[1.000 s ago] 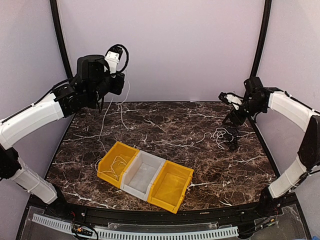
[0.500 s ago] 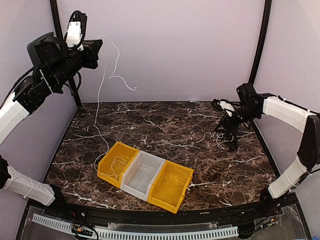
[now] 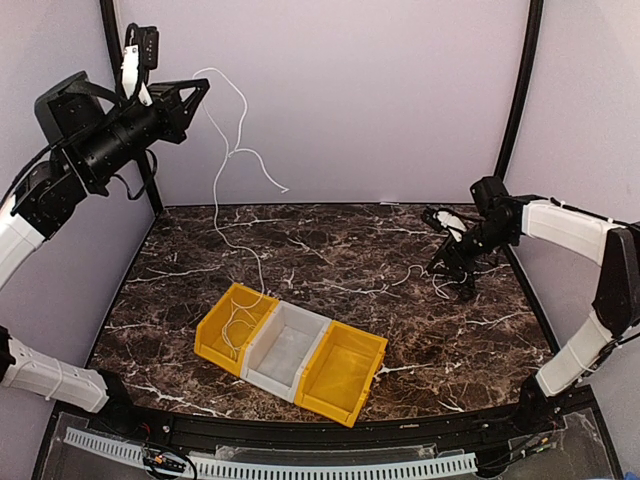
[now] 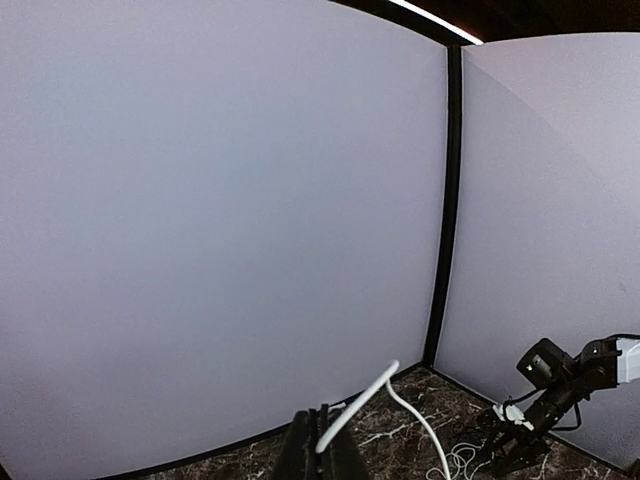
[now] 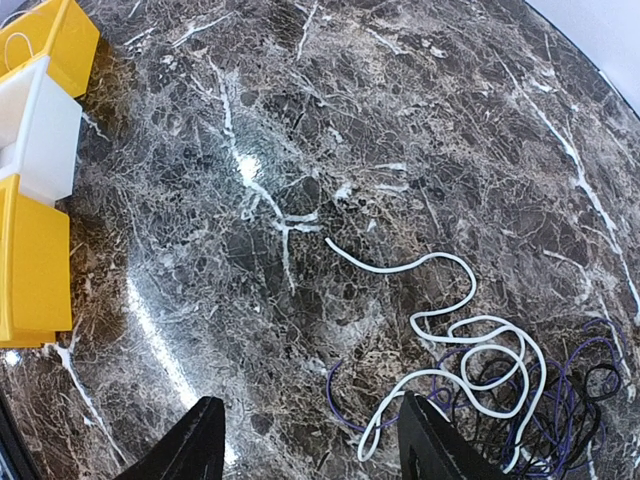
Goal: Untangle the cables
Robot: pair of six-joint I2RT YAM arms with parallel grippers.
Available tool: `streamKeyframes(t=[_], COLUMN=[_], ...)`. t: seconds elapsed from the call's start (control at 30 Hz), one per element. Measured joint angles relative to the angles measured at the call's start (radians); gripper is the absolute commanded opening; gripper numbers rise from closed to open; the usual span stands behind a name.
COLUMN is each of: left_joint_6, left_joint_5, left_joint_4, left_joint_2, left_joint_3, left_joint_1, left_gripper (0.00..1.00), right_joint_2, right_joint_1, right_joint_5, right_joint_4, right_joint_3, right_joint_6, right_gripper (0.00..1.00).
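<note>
My left gripper [image 3: 190, 95] is raised high at the back left and shut on a white cable [image 3: 226, 170]. The cable hangs down from it into the left yellow bin [image 3: 215, 330]. In the left wrist view the closed fingers [image 4: 322, 452] pinch this white cable [image 4: 365, 400]. My right gripper [image 3: 450, 250] is open and low over a tangle of white, purple and black cables [image 3: 445, 272] at the right of the table. In the right wrist view the open fingertips [image 5: 205, 440] frame the tangle's white cable [image 5: 470, 335], with purple and black strands [image 5: 560, 400] beside it.
Three joined bins stand at the table's front centre: yellow, white [image 3: 285, 350] and yellow [image 3: 345, 372]. Black frame posts stand at the back corners. The marble table [image 3: 350, 250] reaches to the walls.
My left gripper has swung up and leftward with the white cable, lifting it off the table so it trails into the left yellow bin. My right gripper has dropped slightly toward the tangle.
</note>
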Motion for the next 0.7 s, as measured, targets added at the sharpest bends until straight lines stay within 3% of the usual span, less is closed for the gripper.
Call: streamKeyframes(t=[0.4, 0.7], left_joint_6=[-0.066, -0.117], left_joint_5=[-0.052, -0.059], left_joint_4=[0.01, -0.045], left_joint_2=[-0.086, -0.164], left_joint_3=[-0.266, -0.315], left_joint_1=[0.0, 0.0], left_gripper=[0.0, 0.0], right_joint_2=[0.0, -0.001], right_joint_1=[0.0, 0.0], right_joint_5=[-0.003, -0.001], right_joint_4=[0.008, 0.008], right_joint_3=[-0.021, -0.029], right_joint_6=[0.0, 0.0], right_gripper=[0.61, 0.61])
